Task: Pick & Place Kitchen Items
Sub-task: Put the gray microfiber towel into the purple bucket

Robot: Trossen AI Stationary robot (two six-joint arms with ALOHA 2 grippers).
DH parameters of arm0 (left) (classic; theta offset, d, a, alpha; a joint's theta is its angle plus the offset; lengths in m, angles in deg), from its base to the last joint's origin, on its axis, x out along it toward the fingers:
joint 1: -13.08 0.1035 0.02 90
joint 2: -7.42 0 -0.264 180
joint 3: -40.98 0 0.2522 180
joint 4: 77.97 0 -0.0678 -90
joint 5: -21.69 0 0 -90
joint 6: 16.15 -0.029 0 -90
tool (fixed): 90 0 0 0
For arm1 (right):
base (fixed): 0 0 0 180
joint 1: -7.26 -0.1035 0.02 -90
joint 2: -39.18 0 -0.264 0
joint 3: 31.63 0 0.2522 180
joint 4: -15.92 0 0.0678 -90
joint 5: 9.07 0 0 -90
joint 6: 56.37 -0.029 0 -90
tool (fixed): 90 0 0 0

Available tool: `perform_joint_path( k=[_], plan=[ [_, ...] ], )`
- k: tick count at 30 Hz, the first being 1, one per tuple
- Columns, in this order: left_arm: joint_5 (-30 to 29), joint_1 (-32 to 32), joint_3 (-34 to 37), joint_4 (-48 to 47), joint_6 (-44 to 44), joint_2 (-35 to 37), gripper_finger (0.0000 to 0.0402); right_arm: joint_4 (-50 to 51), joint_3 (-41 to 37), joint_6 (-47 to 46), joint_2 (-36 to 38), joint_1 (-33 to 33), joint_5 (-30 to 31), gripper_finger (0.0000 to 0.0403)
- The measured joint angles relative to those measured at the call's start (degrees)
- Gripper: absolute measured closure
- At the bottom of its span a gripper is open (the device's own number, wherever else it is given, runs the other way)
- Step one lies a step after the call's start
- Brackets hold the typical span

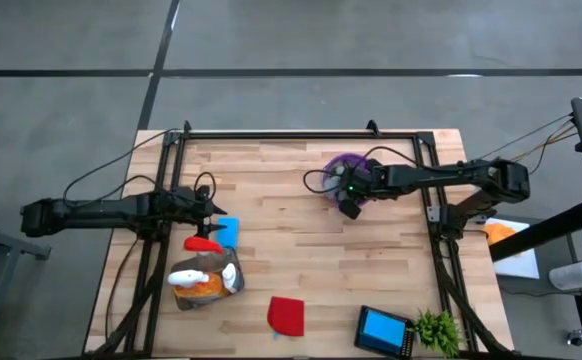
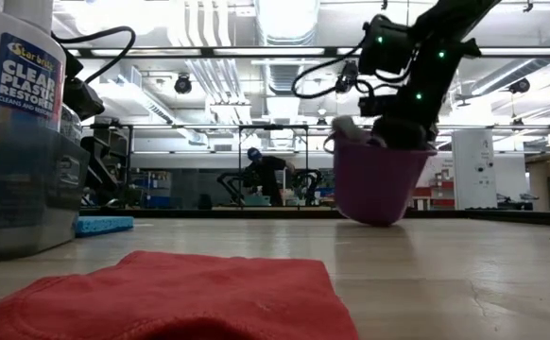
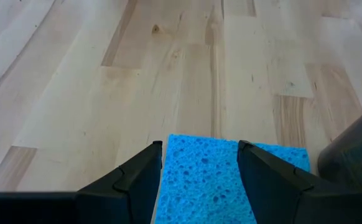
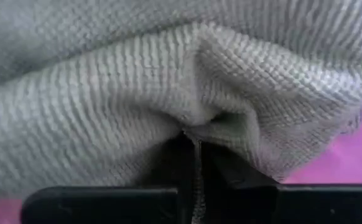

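left gripper (image 3: 199, 165): jaws open, held above the blue sponge's edge, not squeezing | right gripper (image 4: 196, 146): pinched shut on grey cloth (image 4: 137, 93) over the purple bowl (image 2: 377, 179)

A label is carried by the white bottle standing in the grey caddy; "Star brite" is printed at its top; below that, "CLEAR PLASTIC RESTORER" is read. Smaller lines beneath cannot be fully made out.
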Motion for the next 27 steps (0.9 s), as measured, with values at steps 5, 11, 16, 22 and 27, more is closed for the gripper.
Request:
perform_joint_path(
  k=[5,11,16,22,27],
  plan=[
    [0.0,0.0,0.0,-0.2,0.0,0.0,0.0187,0.8,1.0,0.0,0.3,0.0,0.0,0.0385],
    [0.0,0.0,0.0,-0.2,0.0,0.0,0.0187,1.0,2.1,-0.3,3.0,-0.1,0.0,0.0385],
    [0.0,0.0,0.0,-0.4,0.0,0.0,0.0187,1.0,3.0,0.2,5.5,-0.2,0.0,0.0385],
    [0.0,0.0,0.0,-0.4,0.0,0.0,0.0187,2.3,5.1,3.3,9.0,-0.2,-0.1,0.0385],
    [0.0,0.0,0.0,-0.4,0.0,0.0,0.0187,6.3,8.2,4.4,10.3,-0.2,-2.5,0.0385]
  ],
)
